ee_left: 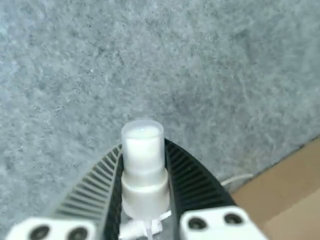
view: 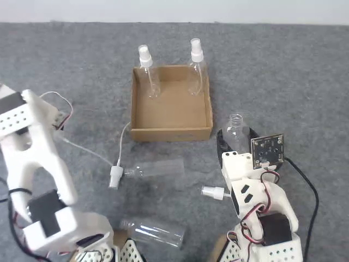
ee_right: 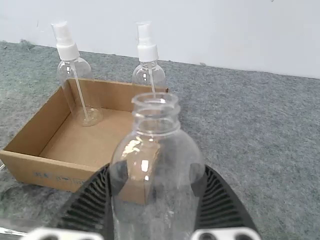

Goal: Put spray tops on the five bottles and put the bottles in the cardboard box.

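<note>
Two capped bottles: one clear plastic bottle with a white spray top (view: pixel 148 76) stands upright in the box's far left corner, and a second capped bottle (view: pixel 196 71) stands in the far right corner.
Cardboard box: the open brown cardboard box (view: pixel 172 132) sits mid-table on the grey felt table (view: pixel 283 71), closer to the far edge.
Right gripper (view: pixel 237 136): its black jaws are closed around an uncapped clear bottle (view: pixel 236 125), held upright just beside the box's near right corner.
Left gripper (ee_left: pixel 143 148): its ribbed jaws are clamped narrowly on a held white spray top (ee_left: pixel 144 170), above the felt.
Lying bottles: a side-lying clear bottle (view: pixel 158 168) rests in front of the box with a white sprayer (view: pixel 115 176) at its neck; I cannot tell whether it is screwed on. A bare clear bottle (view: pixel 155 232) lies towards the table's near edge.
Loose top: a small white spray head (view: pixel 214 192) lies on the felt just beside the right arm.
</note>
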`<move>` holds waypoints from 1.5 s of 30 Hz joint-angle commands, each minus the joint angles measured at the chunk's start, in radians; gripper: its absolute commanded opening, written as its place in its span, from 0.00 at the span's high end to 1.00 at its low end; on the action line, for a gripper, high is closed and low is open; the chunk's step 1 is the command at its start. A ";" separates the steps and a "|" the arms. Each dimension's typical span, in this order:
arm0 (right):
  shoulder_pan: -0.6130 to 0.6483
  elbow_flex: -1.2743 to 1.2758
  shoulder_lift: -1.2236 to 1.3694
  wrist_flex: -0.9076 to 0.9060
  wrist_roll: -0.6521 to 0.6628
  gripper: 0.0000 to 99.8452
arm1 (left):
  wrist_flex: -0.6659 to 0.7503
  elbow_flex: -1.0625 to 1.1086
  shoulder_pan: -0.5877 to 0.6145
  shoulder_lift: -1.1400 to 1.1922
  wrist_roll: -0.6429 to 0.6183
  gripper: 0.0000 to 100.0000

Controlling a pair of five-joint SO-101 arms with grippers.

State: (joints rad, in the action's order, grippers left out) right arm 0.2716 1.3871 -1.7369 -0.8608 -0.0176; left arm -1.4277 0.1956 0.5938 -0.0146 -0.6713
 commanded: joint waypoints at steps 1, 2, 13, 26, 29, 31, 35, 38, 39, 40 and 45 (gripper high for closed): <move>-0.005 -0.006 -0.021 0.024 -0.003 0.96 | -0.044 -0.056 0.000 -0.198 0.014 0.99; -0.005 -0.006 -0.021 0.024 -0.003 0.96 | -0.048 -0.054 -0.002 -0.247 0.014 0.99; 0.047 0.005 -0.021 0.024 -0.003 0.96 | 0.064 0.143 -0.106 -0.707 0.012 0.99; 0.130 0.037 -0.021 0.024 0.060 0.96 | 0.321 0.392 -0.192 -1.062 -0.032 0.99; 0.157 0.049 -0.021 0.025 0.086 0.96 | 0.365 0.437 -0.199 -1.115 -0.049 0.99; 0.170 0.051 -0.021 0.025 0.089 0.96 | 0.390 0.464 -0.207 -1.148 -0.063 0.99; 0.173 0.052 -0.021 0.025 0.089 0.96 | 0.439 0.513 -0.209 -1.224 -0.107 0.99; 0.173 0.052 -0.021 0.025 0.089 0.96 | 0.459 0.552 -0.207 -1.284 -0.140 0.99; 0.173 0.055 -0.021 0.025 0.089 0.96 | 0.466 0.565 -0.207 -1.306 -0.152 0.99; 0.173 0.063 -0.021 0.027 0.089 0.96 | 0.474 0.578 -0.207 -1.326 -0.161 0.99; 0.173 0.114 -0.021 0.108 0.091 0.96 | 0.519 0.625 -0.207 -1.430 -0.167 0.99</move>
State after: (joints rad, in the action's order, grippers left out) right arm 0.4296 1.4899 -1.7369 -0.8239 0.0575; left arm -0.9643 0.8124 0.3913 -1.3648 -0.8232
